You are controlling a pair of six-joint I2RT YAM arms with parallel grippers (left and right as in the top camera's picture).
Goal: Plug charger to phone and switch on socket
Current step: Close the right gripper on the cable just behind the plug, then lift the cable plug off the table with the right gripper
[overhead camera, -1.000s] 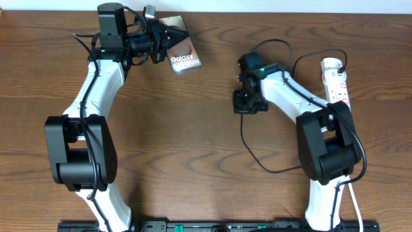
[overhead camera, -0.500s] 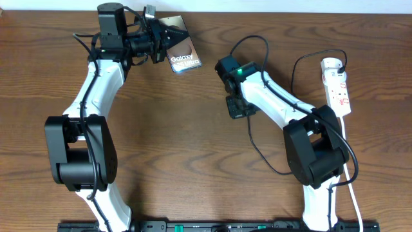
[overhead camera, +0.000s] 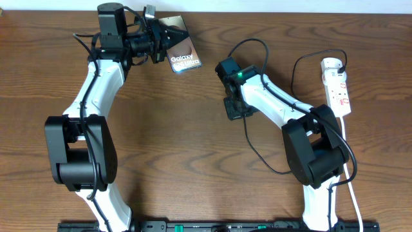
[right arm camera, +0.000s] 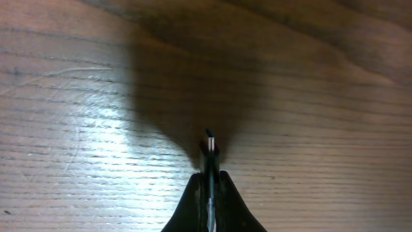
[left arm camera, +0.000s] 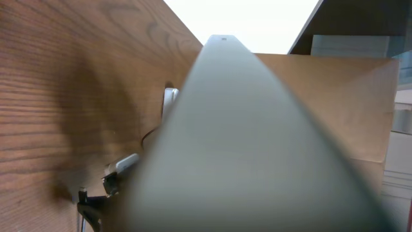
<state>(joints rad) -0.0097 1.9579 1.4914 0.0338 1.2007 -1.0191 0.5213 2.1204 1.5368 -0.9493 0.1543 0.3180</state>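
Swinging leftward across the wooden table (overhead camera: 193,161) over the past second, the right arm (overhead camera: 273,96) now has its wrist markedly nearer the phone than before, most of that travel coming in the first half-second and the last stretch only a slight settling; the left arm (overhead camera: 96,90) has not shifted at all. Well apart on the far right, the white power strip (overhead camera: 337,87) lies where it lay, with neither arm at its switch. At the top of the table the phone (overhead camera: 185,59), Galaxy lettering up, sits in the left gripper (overhead camera: 166,38), whose jaws are closed on its upper end; the left wrist view shows a blurred grey slab down the middle of the frame, consistent with that hold. The charger cable (overhead camera: 254,151) has been carried along, its far end running up to the head of the strip, where it is too small to tell whether the plug is seated. The right gripper (right arm camera: 210,173) is pinched fully together on the cable just behind the connector tip (right arm camera: 209,135), which juts past the fingertips toward the tabletop. Judged from this, the approach to the phone is under way but a clear gap remains, so plugging in and switching on are both yet to come
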